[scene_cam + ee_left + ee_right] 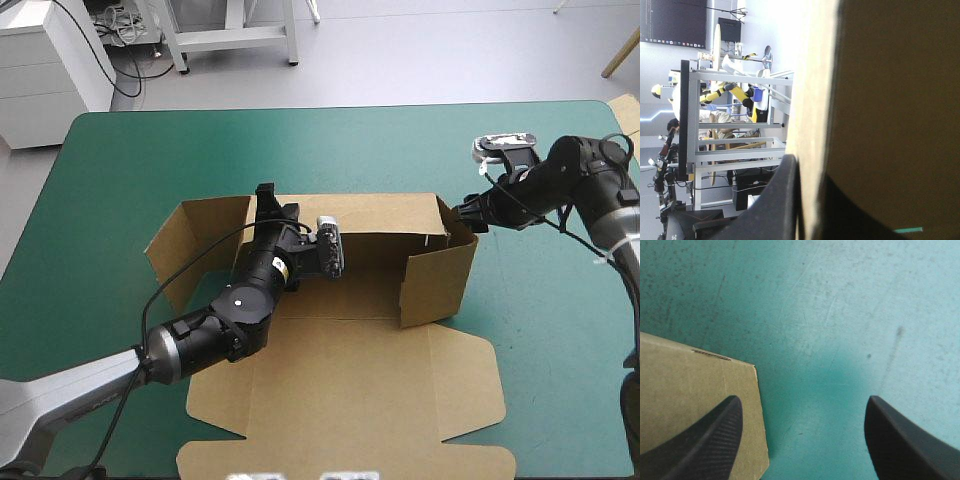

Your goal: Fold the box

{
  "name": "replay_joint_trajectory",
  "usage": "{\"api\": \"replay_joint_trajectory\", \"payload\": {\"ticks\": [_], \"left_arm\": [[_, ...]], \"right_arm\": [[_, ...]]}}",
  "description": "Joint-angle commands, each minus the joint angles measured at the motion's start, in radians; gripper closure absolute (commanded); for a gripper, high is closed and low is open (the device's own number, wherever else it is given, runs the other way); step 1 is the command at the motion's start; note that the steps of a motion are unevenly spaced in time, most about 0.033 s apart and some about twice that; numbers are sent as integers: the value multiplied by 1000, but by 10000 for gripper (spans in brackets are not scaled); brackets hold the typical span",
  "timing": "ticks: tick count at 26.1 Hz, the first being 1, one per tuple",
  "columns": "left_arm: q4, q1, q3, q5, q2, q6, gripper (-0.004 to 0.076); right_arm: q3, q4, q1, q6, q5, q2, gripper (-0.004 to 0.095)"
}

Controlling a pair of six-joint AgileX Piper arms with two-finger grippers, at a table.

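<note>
The brown box (350, 400) lies mid-table with its back wall, left flap and right wall (440, 275) raised and its lid flat toward the front edge. My left gripper (266, 198) sits on the top edge of the back wall, near the left corner. In the left wrist view the board (890, 100) passes between the two black fingers of that gripper (815, 172), so it is shut on the box. My right gripper (466, 214) is at the box's far right corner. It stands open (802, 410), with a board corner (690, 385) under one finger.
The teal-green cover (300, 150) stretches from the box to the table's far edge. A tan piece of board (626, 112) shows at the far right corner. A white cabinet (50, 70) stands beyond the far left corner.
</note>
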Motion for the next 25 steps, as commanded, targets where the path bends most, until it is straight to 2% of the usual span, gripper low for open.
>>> {"api": "replay_joint_trajectory", "payload": {"ticks": [1,7,12,18,25], "left_arm": [[-20,-9,-12,-4,-27,-27,731],[-20,-9,-12,-4,-27,-27,731],[-20,-9,-12,-4,-27,-25,731],[-20,-9,-12,-4,-27,-20,731],[-20,-9,-12,-4,-27,-20,731]], "right_arm": [[60,70,-9,-85,-109,-105,276],[232,140,-9,-212,-237,-207,276],[343,250,-9,-350,-316,-295,276],[360,268,-9,-364,-269,-313,276],[360,268,-9,-389,-134,-313,276]]}}
